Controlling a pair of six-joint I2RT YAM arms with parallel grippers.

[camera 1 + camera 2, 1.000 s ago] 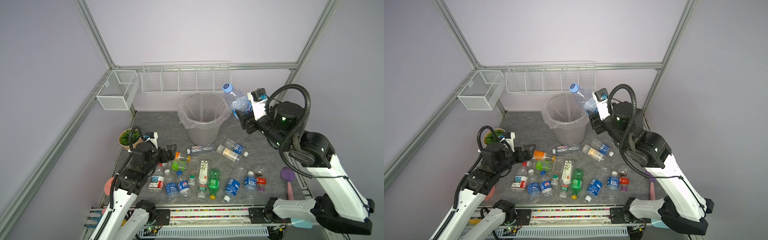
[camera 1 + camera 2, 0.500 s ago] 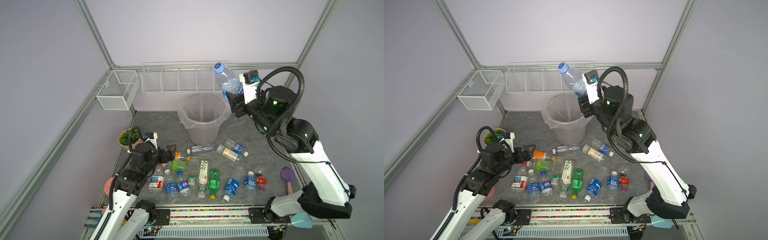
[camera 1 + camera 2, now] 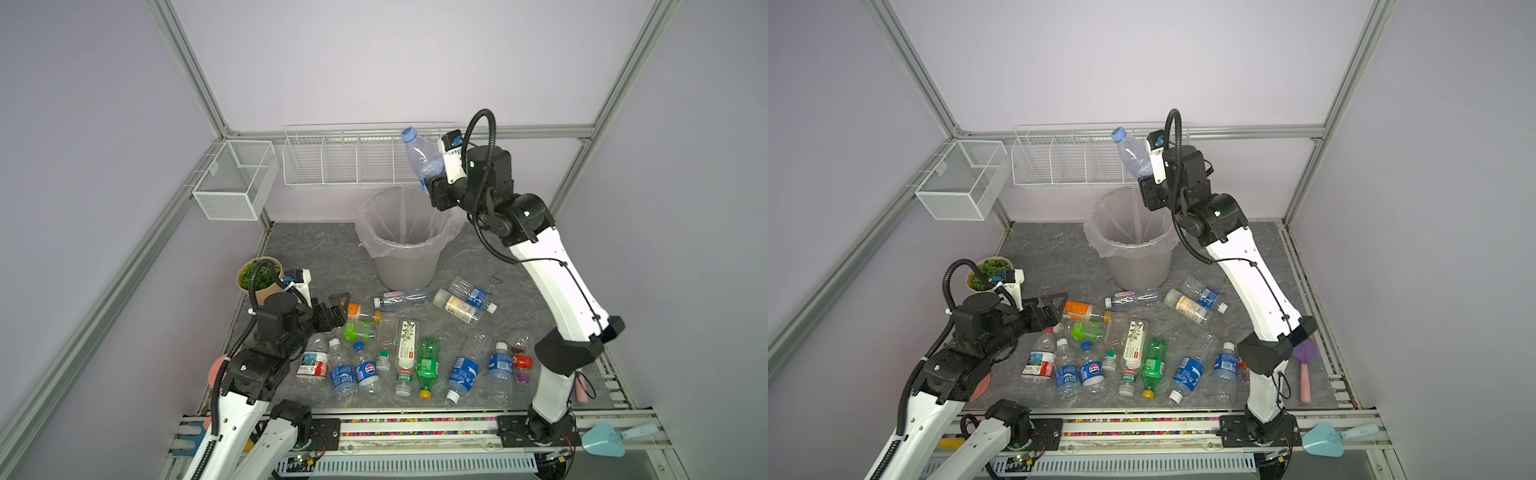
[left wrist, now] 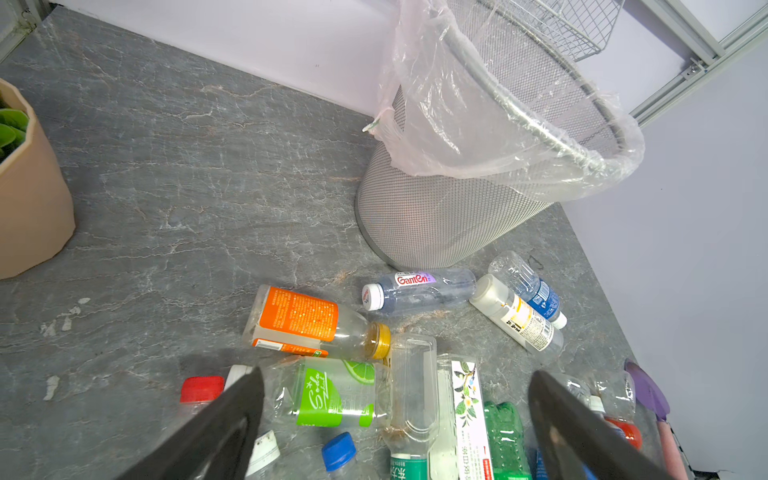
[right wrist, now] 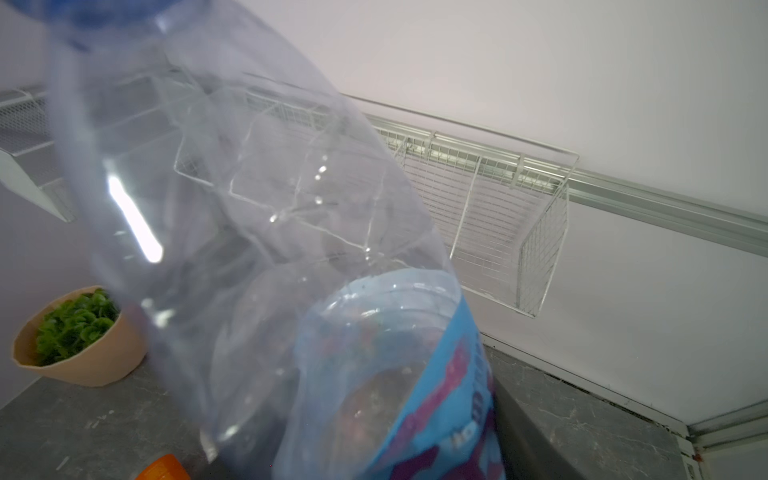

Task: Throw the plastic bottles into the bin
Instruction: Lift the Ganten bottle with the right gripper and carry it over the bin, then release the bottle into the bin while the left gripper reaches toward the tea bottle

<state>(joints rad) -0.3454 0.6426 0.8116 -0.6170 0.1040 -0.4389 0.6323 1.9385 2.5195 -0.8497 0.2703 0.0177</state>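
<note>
A clear plastic bottle (image 3: 422,160) (image 3: 1133,158) with a blue cap and blue label stands cap-up between the jaws of my right gripper (image 3: 430,189) (image 3: 1144,187), above the right rim of the grey bin (image 3: 405,266) (image 3: 1138,266). In the right wrist view the bottle (image 5: 249,208) is blurred against a sharp background, and the gripper (image 5: 374,415) holds it around its base. Several plastic bottles lie on the grey mat in front of the bin. My left gripper (image 3: 338,307) (image 4: 395,399) is open and empty, well above the green-labelled bottle (image 4: 328,395) and the orange-labelled bottle (image 3: 361,311).
A tan pot with a green plant (image 3: 259,278) stands behind my left arm. White wire baskets (image 3: 357,162) (image 3: 235,178) hang on the back and left walls. A purple-and-pink spade (image 3: 1304,365) lies at the mat's right edge, and a teal scoop (image 3: 611,438) lies off its front right.
My right arm has swung left, bringing the bottle over the bin's rim, and its jaws still hold it. The left arm has not moved.
</note>
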